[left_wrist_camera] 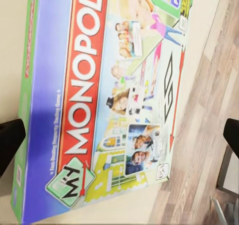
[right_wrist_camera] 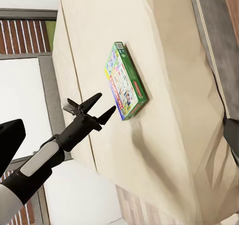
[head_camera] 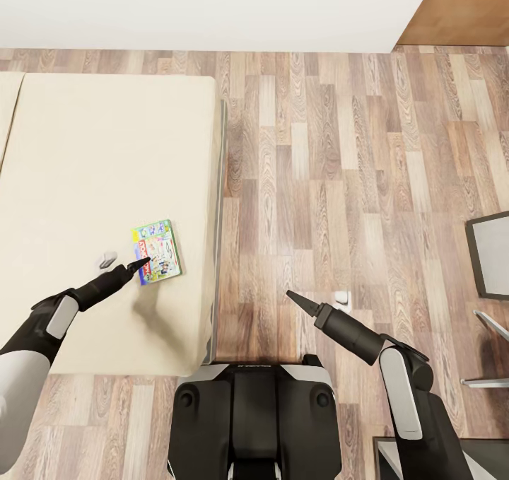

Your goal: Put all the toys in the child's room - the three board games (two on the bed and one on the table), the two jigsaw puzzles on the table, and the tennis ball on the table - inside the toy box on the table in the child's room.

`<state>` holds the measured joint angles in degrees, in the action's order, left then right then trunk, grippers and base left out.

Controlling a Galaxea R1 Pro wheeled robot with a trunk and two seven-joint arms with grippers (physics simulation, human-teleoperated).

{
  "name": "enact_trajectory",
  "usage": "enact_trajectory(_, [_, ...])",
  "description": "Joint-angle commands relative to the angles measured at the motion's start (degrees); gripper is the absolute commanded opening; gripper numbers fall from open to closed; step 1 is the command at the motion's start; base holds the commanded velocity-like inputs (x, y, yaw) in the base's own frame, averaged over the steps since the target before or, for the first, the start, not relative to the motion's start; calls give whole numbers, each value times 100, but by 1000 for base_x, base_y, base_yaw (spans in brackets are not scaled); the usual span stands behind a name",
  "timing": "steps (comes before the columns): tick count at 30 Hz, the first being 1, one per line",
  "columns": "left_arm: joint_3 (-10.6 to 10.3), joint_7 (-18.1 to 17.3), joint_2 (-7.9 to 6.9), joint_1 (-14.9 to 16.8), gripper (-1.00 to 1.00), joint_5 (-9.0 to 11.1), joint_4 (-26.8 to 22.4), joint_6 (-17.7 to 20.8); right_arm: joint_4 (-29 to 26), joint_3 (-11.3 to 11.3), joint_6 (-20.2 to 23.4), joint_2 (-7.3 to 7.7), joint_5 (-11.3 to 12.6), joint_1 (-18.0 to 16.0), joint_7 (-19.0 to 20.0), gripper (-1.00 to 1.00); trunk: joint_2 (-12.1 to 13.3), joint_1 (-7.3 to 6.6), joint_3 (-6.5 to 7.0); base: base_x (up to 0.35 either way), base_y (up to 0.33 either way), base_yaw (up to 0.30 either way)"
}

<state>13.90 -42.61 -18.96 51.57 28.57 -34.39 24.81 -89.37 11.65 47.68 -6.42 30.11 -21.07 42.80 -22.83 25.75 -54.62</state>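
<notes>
Left wrist view, board game (left_wrist_camera: pixel 94 100), "MONOPOLY" lettering

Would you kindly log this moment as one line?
left claw: open, over Monopoly box | box: flat on bed | right claw: over floor

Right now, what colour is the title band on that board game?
Red with white letters, on the board game; left wrist view shows it best.

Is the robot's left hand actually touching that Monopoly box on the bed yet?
Apart. In the right wrist view, the left hand is open and short of the Monopoly box, with cream bed cover visible between the fingertips and the box's near edge.
</notes>
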Motion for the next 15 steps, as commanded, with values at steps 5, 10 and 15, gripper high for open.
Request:
enact_trajectory(5, [8, -17, 11, 2, 100, 34, 2, 95, -1, 13, 31, -6, -4, -3, 24, 100, -9, 3, -5, 0, 0, 0])
enact_trajectory(10, [-11, -24, 32, 2, 100, 34, 2, 104, -1, 10, 31, -8, -5, -3, 27, 100, -9, 3, -5, 0, 0, 0])
enact_trajectory(15, [-244, -39, 32, 2, 100, 37, 2, 87, -1, 12, 31, -9, -3, 10, 34, 100, -9, 3, -5, 0, 0, 0])
